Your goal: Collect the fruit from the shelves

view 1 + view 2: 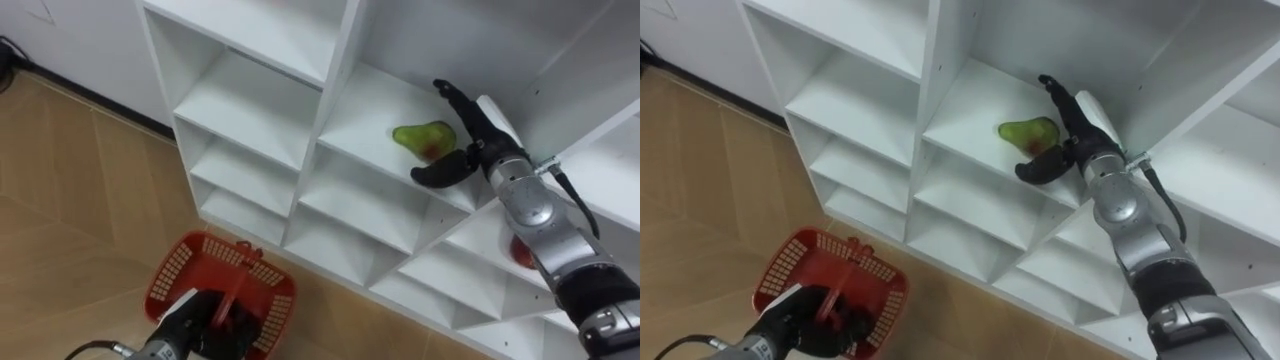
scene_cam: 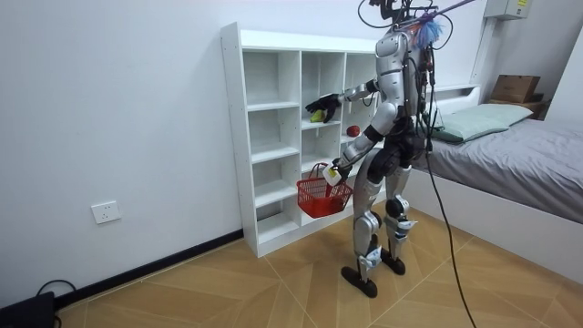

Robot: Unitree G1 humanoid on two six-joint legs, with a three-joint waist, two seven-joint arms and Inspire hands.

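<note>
1. The robot stands upright on the wooden floor, facing a white shelf unit (image 1: 250, 110) with open compartments; a bed (image 2: 519, 155) lies behind it on the room view's right.
2. A green pear (image 1: 425, 138) with a red blush lies on its side on a shelf in the upper part of the unit's middle column, near the front edge.
3. The right hand (image 1: 478, 128) reaches into that compartment with the arm stretched forward. It is open: the fingers (image 1: 452, 98) run out nearly straight past the far side of the pear, and the thumb (image 1: 435, 173) curves out on the near side.
4. The pear sits in the gap between thumb and fingers. The hand has not closed on it, and I cannot tell whether any finger touches it.
5. A red fruit (image 1: 522, 250) lies in a compartment one shelf lower and to the right, partly hidden behind the right forearm.
6. The left hand (image 1: 210, 325) hangs low at the robot's side, its fingers curled round the handle of a red mesh basket (image 1: 172, 270).
7. The basket hangs above the floor, just in front of the lower shelves, well below the pear. What lies inside it I cannot make out.
</note>
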